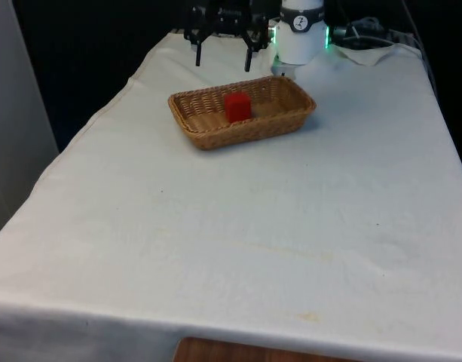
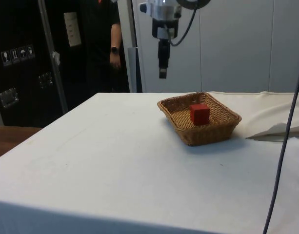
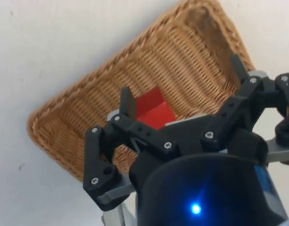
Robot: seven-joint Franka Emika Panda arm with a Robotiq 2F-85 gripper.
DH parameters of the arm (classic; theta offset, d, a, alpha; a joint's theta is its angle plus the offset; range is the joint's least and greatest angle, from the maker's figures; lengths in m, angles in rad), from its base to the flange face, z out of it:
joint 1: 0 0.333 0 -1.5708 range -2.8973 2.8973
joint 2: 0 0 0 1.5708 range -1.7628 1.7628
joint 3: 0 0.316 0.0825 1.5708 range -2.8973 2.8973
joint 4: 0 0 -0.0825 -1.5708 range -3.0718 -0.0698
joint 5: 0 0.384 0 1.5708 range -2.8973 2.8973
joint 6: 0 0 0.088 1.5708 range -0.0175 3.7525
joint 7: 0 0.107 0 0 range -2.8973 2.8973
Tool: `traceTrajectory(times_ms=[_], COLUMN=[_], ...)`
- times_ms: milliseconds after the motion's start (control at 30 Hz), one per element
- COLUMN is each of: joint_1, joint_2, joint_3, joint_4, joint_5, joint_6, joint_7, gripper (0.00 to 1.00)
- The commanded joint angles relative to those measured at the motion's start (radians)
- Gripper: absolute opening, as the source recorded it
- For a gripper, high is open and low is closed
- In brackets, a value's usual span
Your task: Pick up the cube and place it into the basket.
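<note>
Red and probably light and rigid, the cube (image 1: 237, 106) rests in the wicker basket (image 1: 203, 134) below the spread, empty end effector (image 1: 223, 59), its flat opposite faces offering the natural grip.

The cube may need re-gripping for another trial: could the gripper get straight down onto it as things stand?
Probably yes. The open gripper hangs above the basket, the red cube sits uncovered inside, and nothing lies between them.

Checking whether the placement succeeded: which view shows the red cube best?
The side view: the cube sits unobstructed inside the basket, two faces visible. The front view also shows the cube in the basket, farther off. In the wrist view the claw covers part of the cube.
</note>
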Motion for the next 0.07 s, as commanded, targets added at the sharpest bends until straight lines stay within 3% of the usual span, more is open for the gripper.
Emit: traceTrajectory(times_ms=[0, 33], joint_1=[0.000, 0.003], joint_2=[0.006, 0.013], joint_3=[0.001, 0.003], joint_4=[0.008, 0.021], joint_5=[0.000, 0.011], joint_6=[-0.001, -0.009], joint_7=[0.002, 0.001], gripper=[1.00, 1.00])
